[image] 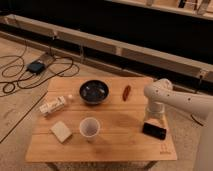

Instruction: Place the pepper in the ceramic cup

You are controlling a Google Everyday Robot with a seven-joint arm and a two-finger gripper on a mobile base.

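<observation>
One arm (167, 97) bends in from the right, elbow high, its gripper (154, 130) low at lower right, fingers apart, empty. The pepper (126, 92) lies right of centre; the ceramic cup (89, 128) stands below centre.

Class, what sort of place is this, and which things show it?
Probably a robotics test lab: a robot arm's gripper hangs over the right of a wooden table holding a pepper and ceramic cup, and cables trail over the floor.
</observation>
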